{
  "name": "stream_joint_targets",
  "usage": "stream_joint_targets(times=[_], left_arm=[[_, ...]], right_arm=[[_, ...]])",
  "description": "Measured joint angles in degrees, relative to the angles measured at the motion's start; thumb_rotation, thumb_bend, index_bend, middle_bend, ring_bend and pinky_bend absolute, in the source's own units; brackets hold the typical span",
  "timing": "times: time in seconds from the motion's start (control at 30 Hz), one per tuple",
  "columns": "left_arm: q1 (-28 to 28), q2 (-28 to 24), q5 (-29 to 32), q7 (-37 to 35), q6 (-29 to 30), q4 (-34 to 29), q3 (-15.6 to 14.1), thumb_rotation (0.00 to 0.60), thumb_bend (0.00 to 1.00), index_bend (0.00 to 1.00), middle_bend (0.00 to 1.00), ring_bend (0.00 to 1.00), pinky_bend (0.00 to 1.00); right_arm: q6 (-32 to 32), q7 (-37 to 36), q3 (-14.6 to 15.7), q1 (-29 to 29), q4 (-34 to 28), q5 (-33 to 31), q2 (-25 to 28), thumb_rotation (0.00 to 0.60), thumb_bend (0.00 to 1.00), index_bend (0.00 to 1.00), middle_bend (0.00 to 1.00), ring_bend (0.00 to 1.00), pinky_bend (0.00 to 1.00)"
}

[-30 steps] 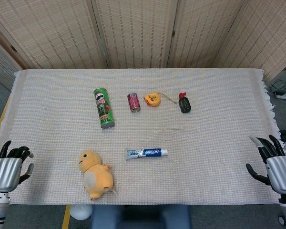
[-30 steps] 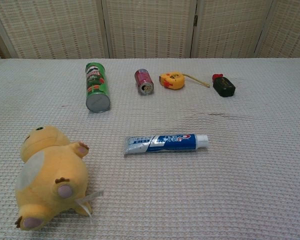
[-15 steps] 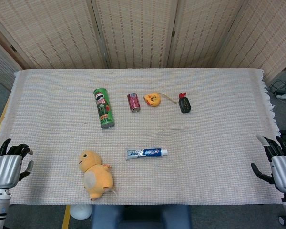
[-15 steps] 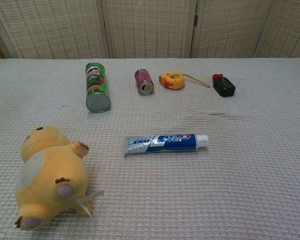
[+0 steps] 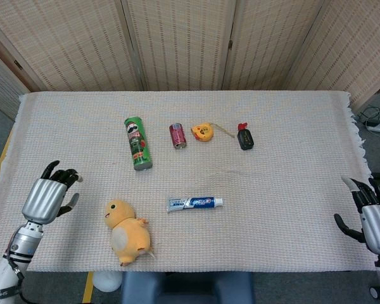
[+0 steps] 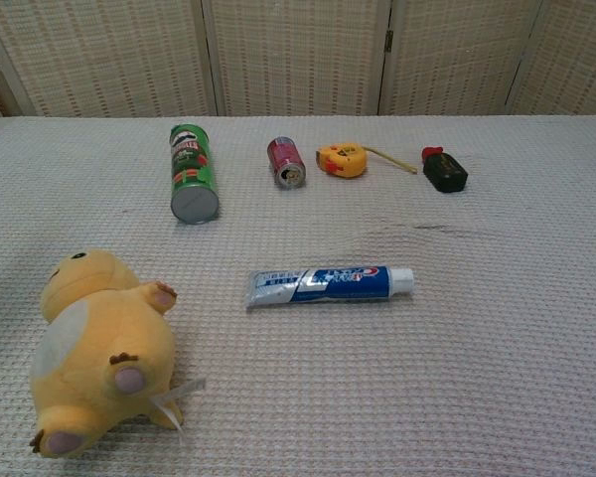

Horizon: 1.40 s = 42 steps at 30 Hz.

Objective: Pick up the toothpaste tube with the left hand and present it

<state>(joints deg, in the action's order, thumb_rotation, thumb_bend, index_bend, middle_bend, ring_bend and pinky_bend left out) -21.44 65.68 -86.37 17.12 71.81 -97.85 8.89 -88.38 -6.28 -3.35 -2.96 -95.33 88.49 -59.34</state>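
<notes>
From the head view, we've got our left hand [image 5: 47, 193] hovering over the cloth's left side, released and holding nothing, fingers apart, with the yellow plush toy [image 5: 128, 232] sitting between it and the toothpaste tube [image 5: 195, 202], so we figure the reach has to clear the plush. Our right hand [image 5: 369, 215] hangs off the table edge far right of the tube, also loose and empty, probably just parked out of the way. The green chip can [image 5: 137, 143], red soda can [image 5: 178, 135], yellow tape measure [image 5: 202, 132] and black bottle [image 5: 244, 137] line up behind the tube. In the chest view, neither hand clearly shows. The tube [image 6: 329, 283] lies flat, cap pointing right, crimped end toward the plush [image 6: 101, 347]; it looks glossy and squishy, resting on a nubby waffle-weave tablecloth [image 6: 517, 328] that wrinkles a little just behind it.
</notes>
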Motion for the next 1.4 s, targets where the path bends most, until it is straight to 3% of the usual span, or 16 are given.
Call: stream_joint_targets(times=[0.33,0.6,1.4], left_arm=[[-12.7,5.7,-1.6,-3.7,-12.4,1.2,2.5,0.6,0.35,0.3,0.33,0.32,0.16],[-19.5,13.0,2.6,-0.5,-20.2,4.2,2.9,0.6,0.3,0.24,0.29,0.29,0.13],[-28.1,33.8,20.0,11.6,-25.4,18.2,1.6,0.6,0.28,0.26,0.28,0.3,0.14]], right_arm=[[0.0,0.9,0.0,0.2,-0.8,-0.2,0.4,0.6,0.39,0.07,0.17,0.15,0.04],[-0.3,1.3,0.0,0.6,-1.4,-0.1,0.8,0.6,0.39,0.07,0.17,0.15,0.04],[0.1,0.4,0.6,1.2,-0.8,-0.1,0.9,0.6,0.39,0.07,0.17,0.15,0.04]])
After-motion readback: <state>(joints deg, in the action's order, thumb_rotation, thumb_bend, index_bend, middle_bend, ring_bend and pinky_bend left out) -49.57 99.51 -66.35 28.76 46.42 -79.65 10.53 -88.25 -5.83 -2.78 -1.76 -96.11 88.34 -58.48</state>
